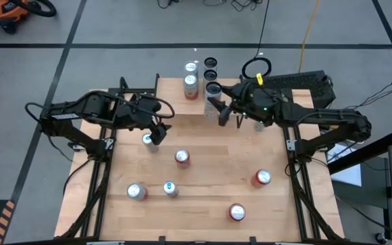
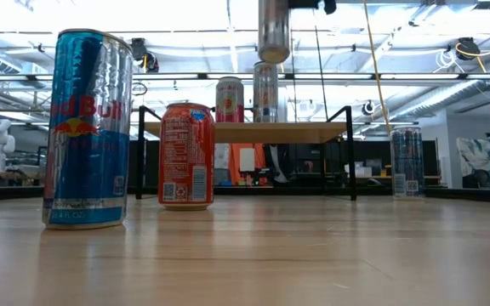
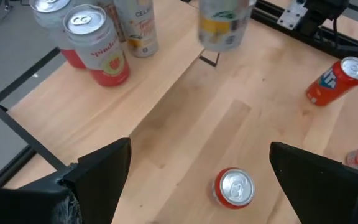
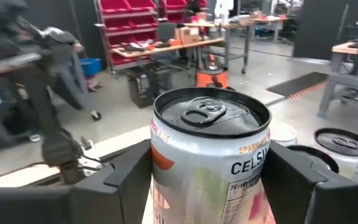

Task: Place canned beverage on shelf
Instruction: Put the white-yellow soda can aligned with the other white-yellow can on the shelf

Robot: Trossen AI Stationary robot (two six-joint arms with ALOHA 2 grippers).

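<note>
The shelf (image 1: pixel 172 95) (image 2: pixel 245 132) stands at the table's far edge with four cans (image 1: pixel 190 85) (image 2: pixel 230 99) upright on its top. My right gripper (image 1: pixel 218 110) (image 4: pixel 207 171) is shut on a silver Celsius can (image 4: pixel 210 143) (image 2: pixel 273 30), held high above the shelf's level by its near right part. My left gripper (image 1: pixel 156 133) (image 3: pixel 197 180) hangs open over the table's left middle, above a silver can (image 1: pixel 148 141). It touches nothing, and a red can (image 3: pixel 235 186) stands ahead of it. My right gripper pinches the Celsius can's side wall (image 4: pixel 160 162) between its two fingers, a little below the top rim. The fingers lie level and come from the table's right side. The can stands upright in the hold, lifted clear, its bottom (image 2: pixel 273 58) below the tops of the shelf's cans.
Loose cans stand about the table: a Red Bull can (image 2: pixel 88 127), an orange can (image 2: pixel 186 155), a red can (image 1: pixel 182 158), and more at the near side (image 1: pixel 137 192) (image 1: pixel 237 212) and right (image 1: pixel 262 178). Black cables lie on the floor behind the shelf.
</note>
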